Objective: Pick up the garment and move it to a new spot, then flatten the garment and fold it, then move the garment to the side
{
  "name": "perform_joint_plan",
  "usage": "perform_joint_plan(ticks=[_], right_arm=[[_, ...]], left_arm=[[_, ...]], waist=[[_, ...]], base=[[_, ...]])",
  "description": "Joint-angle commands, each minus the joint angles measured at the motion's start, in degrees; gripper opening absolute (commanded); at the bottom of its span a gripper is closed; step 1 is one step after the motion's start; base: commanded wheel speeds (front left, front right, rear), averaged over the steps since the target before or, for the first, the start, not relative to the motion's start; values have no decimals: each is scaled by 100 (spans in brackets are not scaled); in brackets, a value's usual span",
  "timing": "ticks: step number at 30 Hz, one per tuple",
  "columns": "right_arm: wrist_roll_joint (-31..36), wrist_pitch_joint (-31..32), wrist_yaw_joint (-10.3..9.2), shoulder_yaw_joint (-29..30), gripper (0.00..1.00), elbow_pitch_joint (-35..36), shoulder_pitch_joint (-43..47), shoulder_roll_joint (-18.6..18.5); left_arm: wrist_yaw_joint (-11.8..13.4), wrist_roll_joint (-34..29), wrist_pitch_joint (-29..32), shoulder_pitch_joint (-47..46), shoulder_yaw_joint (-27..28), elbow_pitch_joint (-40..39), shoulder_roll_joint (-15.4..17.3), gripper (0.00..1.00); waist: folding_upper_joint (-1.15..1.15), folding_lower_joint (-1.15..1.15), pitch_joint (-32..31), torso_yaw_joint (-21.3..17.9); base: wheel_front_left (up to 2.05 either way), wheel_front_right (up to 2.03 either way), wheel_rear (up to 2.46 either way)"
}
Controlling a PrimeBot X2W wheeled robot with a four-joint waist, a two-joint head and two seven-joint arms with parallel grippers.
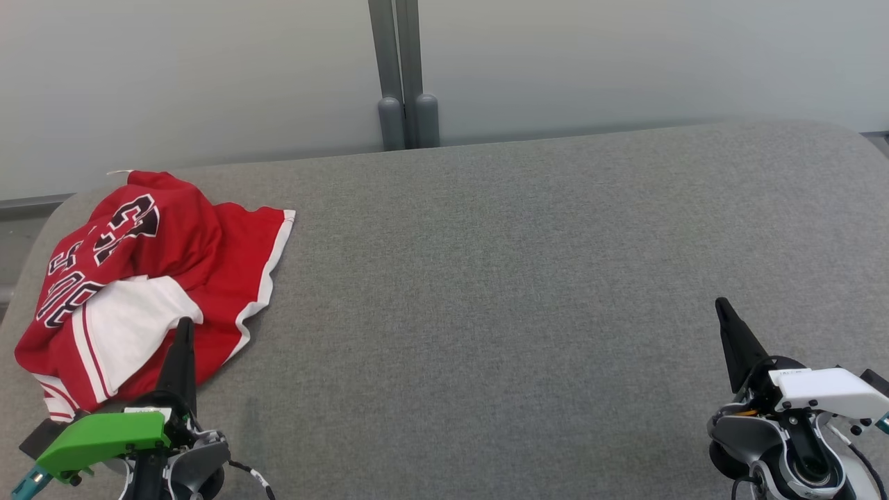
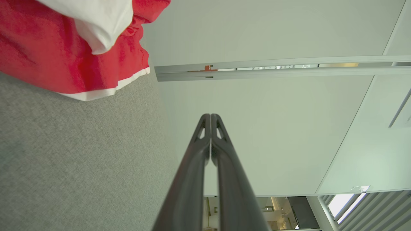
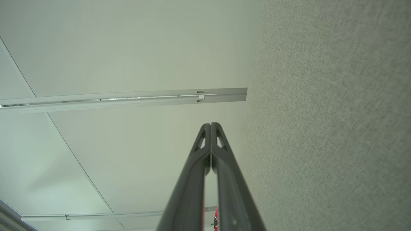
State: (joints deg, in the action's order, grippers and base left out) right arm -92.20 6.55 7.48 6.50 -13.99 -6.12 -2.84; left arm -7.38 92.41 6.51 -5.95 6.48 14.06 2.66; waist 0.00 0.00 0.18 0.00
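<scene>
The red garment (image 1: 208, 257), at nine o'clock in the head view, bears large black, white-edged characters (image 1: 132, 219) across its ten o'clock part, but folds break them up and none reads for certain. Faint small print on the white housing (image 1: 826, 390) of the right gripper (image 1: 722, 305) is too tiny to read.

At the lower left of the head view the left hand (image 1: 185, 326) ends in long black fingers (image 1: 180, 364) tapering to a point, set in a bright green cover (image 1: 104, 434) with a teal plug (image 1: 21, 482) and a black cable (image 1: 251, 476) banded in white. At the lower right the right hand (image 1: 723, 307) has the same dark fingers under a white cover (image 1: 826, 389) dotted with small dark screws (image 1: 861, 421), above a rounded grey housing (image 1: 740, 432). In the wrist views the fingers are matte, each with a triangular slot near its tip.
</scene>
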Motion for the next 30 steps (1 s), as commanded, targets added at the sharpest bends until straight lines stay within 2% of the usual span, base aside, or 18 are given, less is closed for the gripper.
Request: perform_joint_plan(ticks=[1, 30], right_arm=[[-43, 11, 3, 4, 0, -9, -32, -6], [-43, 11, 3, 4, 0, -9, -32, -7]], left_arm=[[-27, -1, 19, -72, 16, -8, 46, 0], [-27, -1, 19, -72, 16, -8, 46, 0]], waist=[[0, 0, 0, 0], [0, 0, 0, 0]], base=[[0, 0, 0], [0, 0, 0]])
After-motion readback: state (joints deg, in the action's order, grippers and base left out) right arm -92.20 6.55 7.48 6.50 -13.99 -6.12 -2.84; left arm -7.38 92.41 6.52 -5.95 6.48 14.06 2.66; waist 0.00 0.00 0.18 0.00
